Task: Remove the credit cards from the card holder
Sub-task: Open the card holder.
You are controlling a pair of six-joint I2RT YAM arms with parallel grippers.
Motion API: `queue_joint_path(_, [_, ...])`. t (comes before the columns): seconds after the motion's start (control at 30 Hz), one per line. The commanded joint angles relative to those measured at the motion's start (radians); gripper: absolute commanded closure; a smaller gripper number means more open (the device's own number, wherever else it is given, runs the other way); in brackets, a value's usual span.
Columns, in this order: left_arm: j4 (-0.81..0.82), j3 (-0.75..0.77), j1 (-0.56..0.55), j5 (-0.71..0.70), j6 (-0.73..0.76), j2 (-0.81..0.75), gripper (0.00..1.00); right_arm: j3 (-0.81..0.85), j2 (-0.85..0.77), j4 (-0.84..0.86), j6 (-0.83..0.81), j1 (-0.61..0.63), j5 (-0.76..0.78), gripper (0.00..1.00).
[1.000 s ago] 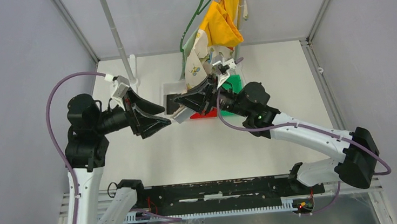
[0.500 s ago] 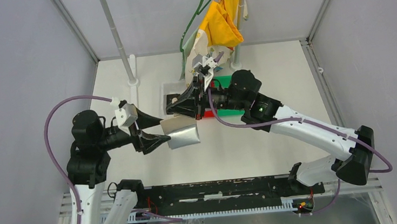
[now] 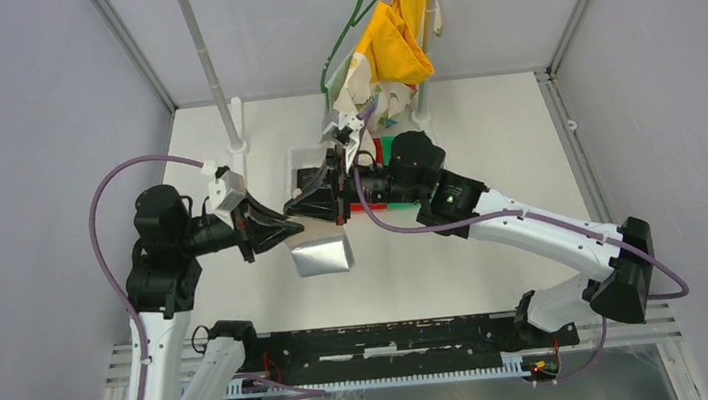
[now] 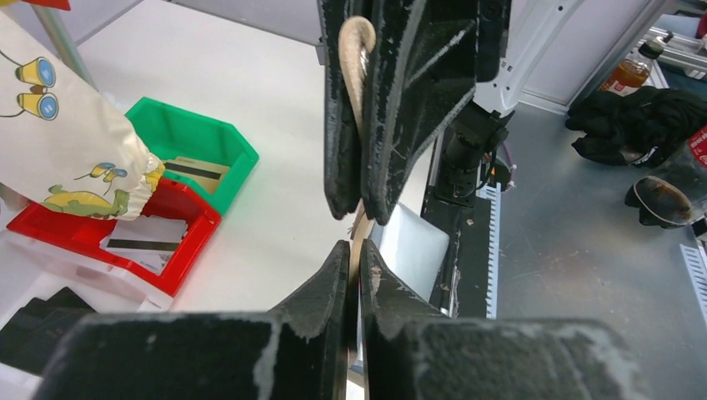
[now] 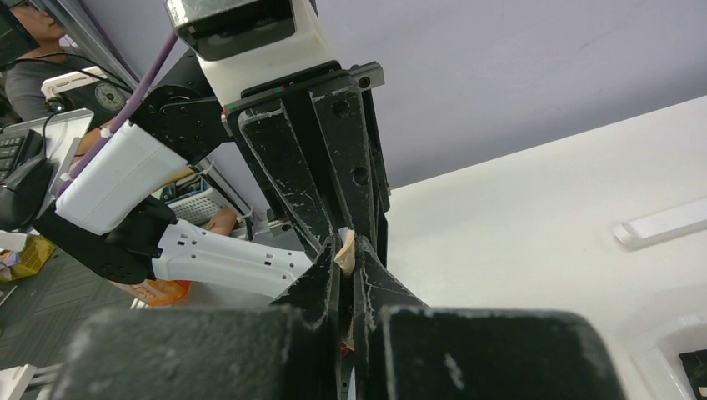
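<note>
Change in the last second: the left end effector [image 4: 353, 248] was brought in with its jaws apart and has now been closed on the left edge of the card holder [image 3: 323, 257]. The right end effector [image 5: 346, 262] has moved left and toward the near side, still clamped on the holder's tan edge from the far side.

The holder is therefore pinched from both sides, tips almost meeting. It is held off the bench [image 3: 479, 131], left of centre, with the shiny sleeve section hanging toward the near side.

Cards [image 4: 143, 235] are seen lying in the red bin [image 4: 188, 250] and the green bin [image 4: 242, 154] on the far side, well apart from the holder. Some are thus judged to be out already. Whether any are left in the sleeves cannot be told; the pockets are not shown face-on.

A handover or a two-handed spread of the holder is judged to be set up, so that a sleeve can be reached. Both grips are on thin edges, so slip is the risk if the holder is pulled apart quickly.
</note>
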Motion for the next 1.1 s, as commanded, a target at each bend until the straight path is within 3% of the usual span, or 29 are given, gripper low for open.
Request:
queue_joint_path(0.0, [-0.040,0.017,-0.002,0.024,0.072,-0.017,0.89,0.108,-0.015,0.085,0.028,0.006,-0.019,1.00])
queue_joint_path(0.07, [-0.049,0.017,-0.003,0.023,0.081,-0.023,0.98,0.118,-0.013,0.086,0.028,0.006,-0.035,0.89])
queue_joint_path(0.1, [-0.049,0.023,-0.001,0.029,0.075,-0.025,0.98,0.116,-0.018,0.082,0.018,0.005,-0.035,0.73])
queue_joint_path(0.27, [-0.079,0.120,-0.002,0.167,0.025,0.016,0.98,-0.011,-0.123,0.078,-0.140,-0.013,-0.009,0.27])
queue_joint_path(0.4, [-0.143,0.218,-0.002,0.198,0.048,0.064,0.98,-0.125,-0.208,0.054,-0.237,-0.069,-0.052,0.09])
queue_joint_path(0.5, [-0.152,0.244,-0.002,0.223,0.048,0.066,0.98,-0.194,-0.257,0.028,-0.328,-0.094,-0.079,0.02])
queue_joint_path(0.73, [-0.151,0.263,-0.002,0.246,0.033,0.053,0.98,-0.195,-0.223,0.038,-0.327,-0.113,-0.229,0.02])
queue_joint_path(0.8, [-0.152,0.268,-0.002,0.247,0.030,0.053,0.98,-0.176,-0.189,0.050,-0.292,-0.114,-0.283,0.08])
queue_joint_path(0.97, [-0.151,0.268,-0.002,0.243,0.027,0.050,0.98,-0.165,-0.129,0.154,-0.160,-0.113,-0.401,0.37])
queue_joint_path(1.07, [-0.150,0.251,-0.003,0.219,0.039,0.044,0.98,-0.168,-0.109,0.249,-0.065,-0.114,-0.433,0.68])
